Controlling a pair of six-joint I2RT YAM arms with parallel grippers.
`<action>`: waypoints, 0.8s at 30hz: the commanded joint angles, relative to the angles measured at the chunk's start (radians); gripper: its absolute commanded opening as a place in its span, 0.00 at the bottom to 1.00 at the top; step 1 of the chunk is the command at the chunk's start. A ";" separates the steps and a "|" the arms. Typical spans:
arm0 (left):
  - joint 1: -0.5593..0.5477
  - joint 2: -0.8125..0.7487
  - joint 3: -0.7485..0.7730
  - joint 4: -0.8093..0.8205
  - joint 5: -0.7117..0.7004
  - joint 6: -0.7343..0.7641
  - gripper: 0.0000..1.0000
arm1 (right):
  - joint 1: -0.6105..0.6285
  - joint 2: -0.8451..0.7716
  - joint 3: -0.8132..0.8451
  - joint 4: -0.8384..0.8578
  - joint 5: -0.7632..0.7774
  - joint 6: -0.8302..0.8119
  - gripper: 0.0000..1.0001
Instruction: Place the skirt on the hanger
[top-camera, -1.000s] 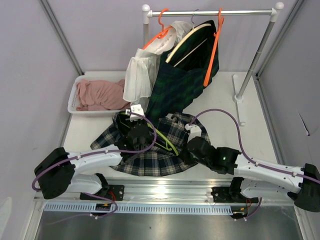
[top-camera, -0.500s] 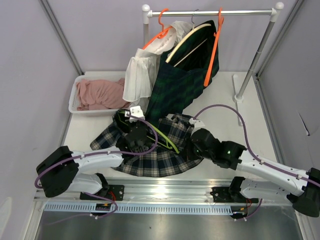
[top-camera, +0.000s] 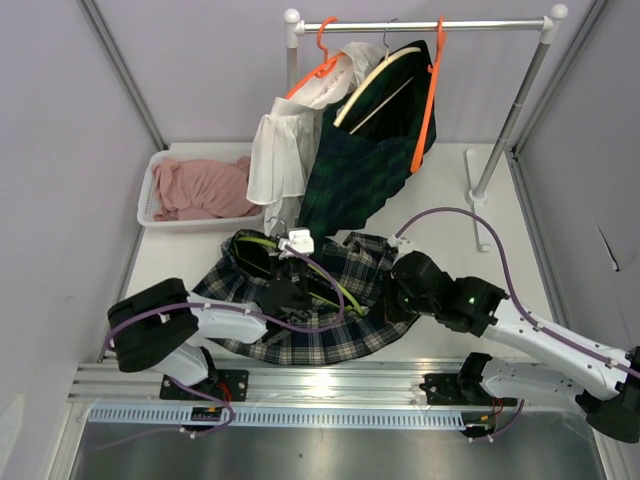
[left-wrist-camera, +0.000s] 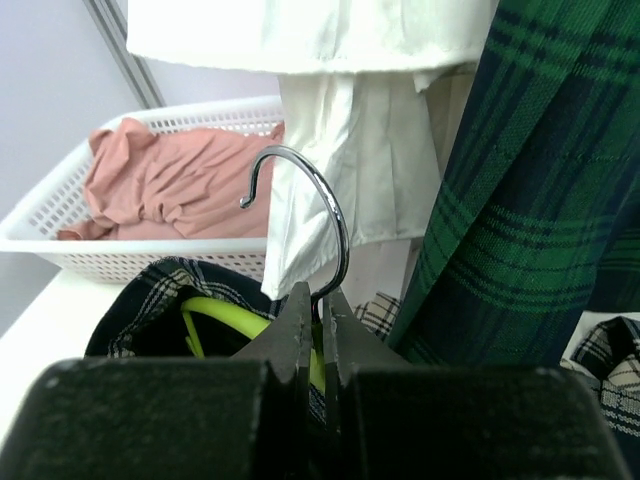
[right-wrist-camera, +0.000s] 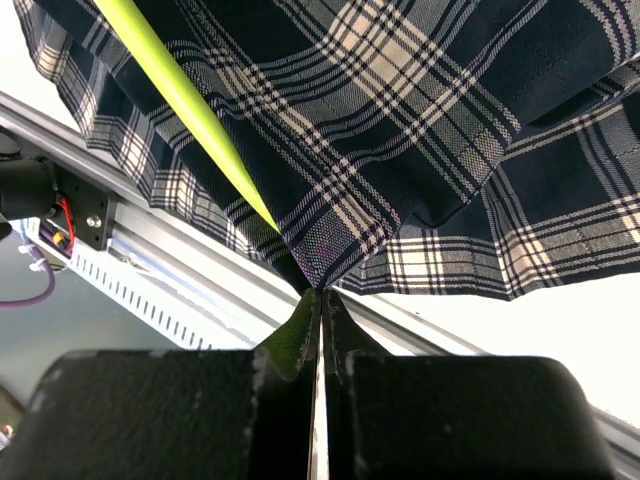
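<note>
We find the skirt (top-camera: 300, 338), navy and white plaid, spread in a heap on the table (top-camera: 450, 200) just ahead of the two arm bases, with the lime-green hanger (top-camera: 331, 286) lying across it and partly tucked into its folds. The left claw (left-wrist-camera: 322, 300) is clamped tight on the stem of the hanger's metal hook (left-wrist-camera: 318, 187), which stands upright above the fingertips. The right claw (right-wrist-camera: 320, 294) is pinched closed on a fold at the skirt's edge, so the cloth hangs from its tips and one lime arm of the hanger runs slantwise past it. Close behind all this stands the rack (top-camera: 420, 25), and its load crowds the work. A dark green tartan garment (top-camera: 355, 175) hangs so low that its hem meets the far edge of the skirt, and in the left wrist view it fills the right side just beside the hook. A white blouse (top-camera: 278, 150) on an orange hanger (top-camera: 322, 62) hangs directly behind the hook. A second orange hanger (top-camera: 426, 105) hangs bare against the tartan. At the far left a white basket (top-camera: 148, 196) holds a pink cloth (top-camera: 200, 188), near the skirt but not touching it. A purple cable (top-camera: 455, 222) loops over the table beside the right arm.
</note>
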 joint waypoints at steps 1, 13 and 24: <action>-0.004 0.015 0.026 0.409 -0.039 0.208 0.00 | -0.018 -0.039 0.090 -0.058 -0.048 -0.012 0.00; -0.064 -0.051 0.034 0.410 0.079 0.328 0.00 | -0.257 0.100 0.312 -0.096 -0.284 -0.111 0.00; -0.164 -0.215 0.024 0.207 0.278 0.339 0.00 | -0.413 0.237 0.590 -0.162 -0.384 -0.181 0.00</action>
